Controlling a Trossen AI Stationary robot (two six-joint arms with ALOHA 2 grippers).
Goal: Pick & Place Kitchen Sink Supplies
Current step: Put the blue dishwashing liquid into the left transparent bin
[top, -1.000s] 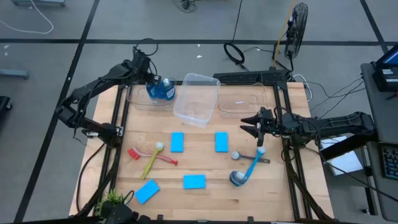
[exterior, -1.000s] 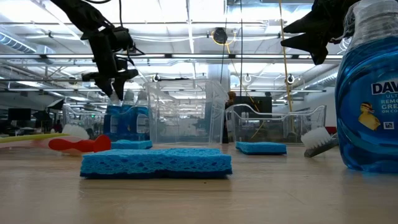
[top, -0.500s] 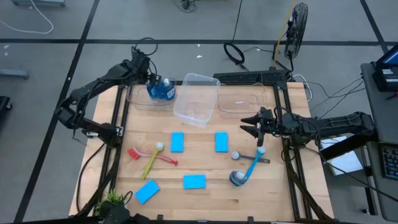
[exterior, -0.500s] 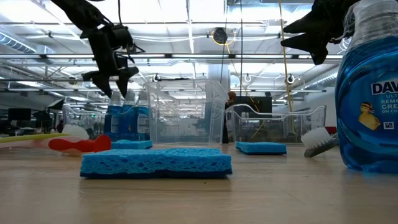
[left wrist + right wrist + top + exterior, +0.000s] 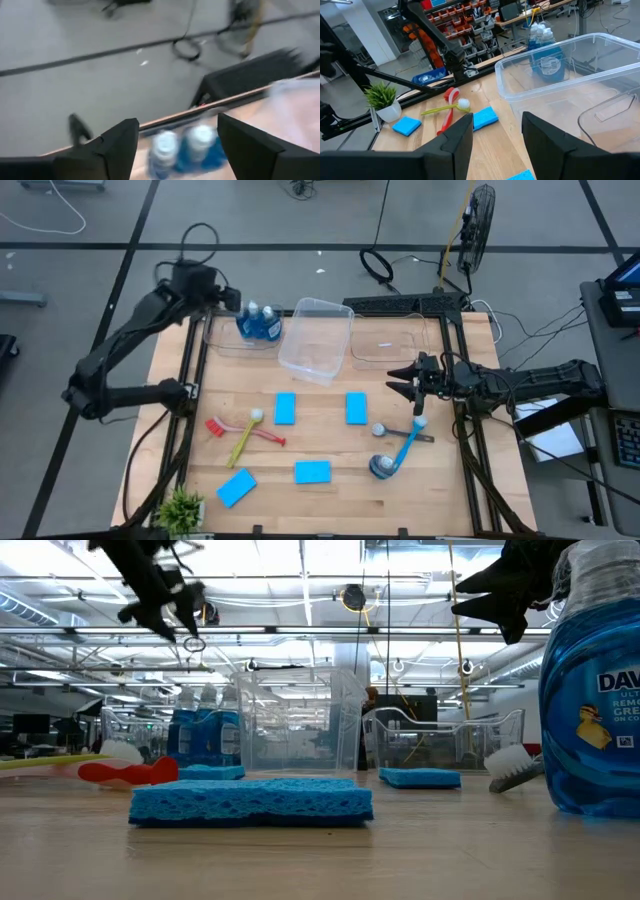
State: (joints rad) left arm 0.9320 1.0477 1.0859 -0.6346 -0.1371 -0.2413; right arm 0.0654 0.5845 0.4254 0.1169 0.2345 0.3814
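High view: left gripper released above 3 glossy blue bottles; right gripper spread.

My left wrist view is smearing two of the soap bottles into pale-capped blurs cut off at the picture's lower edge, while in the low view the near soap bottle is running off the right edge, label half lost.
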